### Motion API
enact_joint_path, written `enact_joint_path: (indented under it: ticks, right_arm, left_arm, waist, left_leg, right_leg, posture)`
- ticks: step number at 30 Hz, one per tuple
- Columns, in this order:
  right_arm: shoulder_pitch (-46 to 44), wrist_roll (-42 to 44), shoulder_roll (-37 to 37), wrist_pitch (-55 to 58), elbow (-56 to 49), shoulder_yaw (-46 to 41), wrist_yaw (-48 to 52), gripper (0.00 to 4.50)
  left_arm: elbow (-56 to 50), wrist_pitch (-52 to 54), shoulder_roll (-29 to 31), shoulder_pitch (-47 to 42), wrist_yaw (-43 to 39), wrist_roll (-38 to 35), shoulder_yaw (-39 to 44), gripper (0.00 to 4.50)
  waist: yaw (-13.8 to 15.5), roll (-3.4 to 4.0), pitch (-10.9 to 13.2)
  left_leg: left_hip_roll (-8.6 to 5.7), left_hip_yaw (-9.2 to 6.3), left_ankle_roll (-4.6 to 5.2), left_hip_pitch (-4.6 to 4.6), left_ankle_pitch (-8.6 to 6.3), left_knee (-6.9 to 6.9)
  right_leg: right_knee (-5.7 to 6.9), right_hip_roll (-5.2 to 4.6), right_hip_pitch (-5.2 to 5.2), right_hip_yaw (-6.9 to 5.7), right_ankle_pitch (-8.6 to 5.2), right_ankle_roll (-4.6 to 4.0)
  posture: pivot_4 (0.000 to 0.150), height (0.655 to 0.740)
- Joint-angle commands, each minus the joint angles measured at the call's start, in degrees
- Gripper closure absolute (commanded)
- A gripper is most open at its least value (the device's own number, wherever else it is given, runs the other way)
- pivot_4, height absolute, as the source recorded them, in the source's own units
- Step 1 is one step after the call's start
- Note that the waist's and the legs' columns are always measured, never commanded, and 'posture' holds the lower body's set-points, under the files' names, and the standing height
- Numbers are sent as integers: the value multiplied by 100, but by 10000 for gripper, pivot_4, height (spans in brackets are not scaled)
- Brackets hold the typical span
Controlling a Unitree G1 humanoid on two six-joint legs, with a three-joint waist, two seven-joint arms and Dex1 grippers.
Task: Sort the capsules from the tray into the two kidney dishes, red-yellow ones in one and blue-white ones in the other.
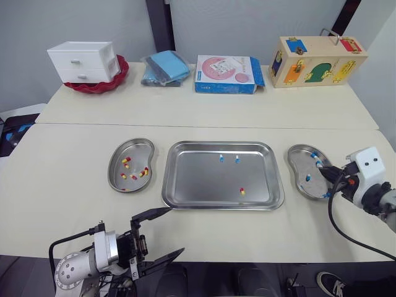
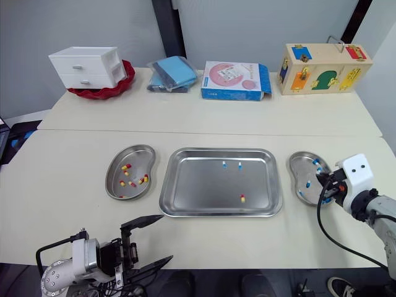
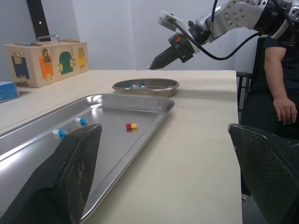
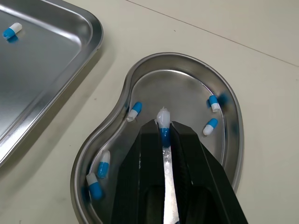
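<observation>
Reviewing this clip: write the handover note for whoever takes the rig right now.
Left tool open, empty, near side of the tray.
Right tool shut on a blue-white capsule over the right dish.
Done: left dish holds red-yellow capsules; right dish holds blue-white ones.
Left: drop the held capsule, then clear the tray's two blue-white capsules and one red-yellow capsule.

Legible text: none in any view. The blue and pink carton (image 1: 229, 74) at the back of the far table bears printed matter on its lid, too small to read. The wooden latch box (image 1: 317, 60) beside it shows coloured panels and metal fittings, but no letters or numbers can be made out.
</observation>
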Motion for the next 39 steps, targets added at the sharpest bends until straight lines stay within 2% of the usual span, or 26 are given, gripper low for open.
enact_joint_path:
  ticks: [1,3,13,16,24,29,34,39]
  right_arm:
    - [-1,8,-75,-96,-41,-152,-24,44926]
    - [-8,1,-69,-106,-14,-140,-36,37979]
    - [-9,32,-126,-128,60,-206,14,11106]
    - [5,48,-146,-138,76,-234,46,647]
    - [313,244,-288,-625,159,-498,674,231]
    - [1091,574,-497,-1542,337,-1124,1982,231]
    - [1828,487,-986,-2211,1212,-1613,3149,231]
    - [1980,170,-1503,-2707,2310,-1615,3629,231]
  left_arm:
    - [-50,-37,15,23,66,-89,11,0]
    - [-65,-38,21,39,80,-92,16,0]
    - [-74,-21,37,41,177,-89,24,0]
    - [-84,-8,41,36,204,-89,29,0]
    - [-344,194,75,353,765,-69,302,0]
    - [-576,222,100,636,1113,-27,553,0]
    - [-654,239,165,835,1341,-40,844,0]
    - [-732,271,209,1035,1414,-86,998,0]
  waist:
    - [2,0,0]
    - [3,0,0]
    - [9,0,0]
    - [9,0,0]
    - [12,0,0]
    - [64,1,-1]
    - [68,-2,1]
    - [44,-2,1]
  left_leg:
    - [0,0,0,0,0,0]
    - [0,0,0,0,0,0]
    - [0,0,0,0,0,1]
    - [0,-1,0,0,0,1]
    - [0,0,0,1,0,1]
    - [0,-3,0,9,0,3]
    - [0,-3,1,42,-1,0]
    - [1,9,2,48,-2,-2]
  right_leg:
    - [0,0,0,0,0,0]
    - [0,0,1,0,0,0]
    - [0,0,2,0,0,0]
    - [0,0,2,0,0,0]
    - [-1,0,4,0,0,0]
    - [-5,-1,19,-4,0,0]
    - [-38,-2,66,-6,1,4]
    - [-60,-2,75,5,3,9]
  posture:
    - [1500,7400]
    - [1500,7400]
    - [1500,7400]
    - [1500,7400]
    - [1500,7400]
    - [1500,7400]
    - [1500,7400]
    - [1500,7400]
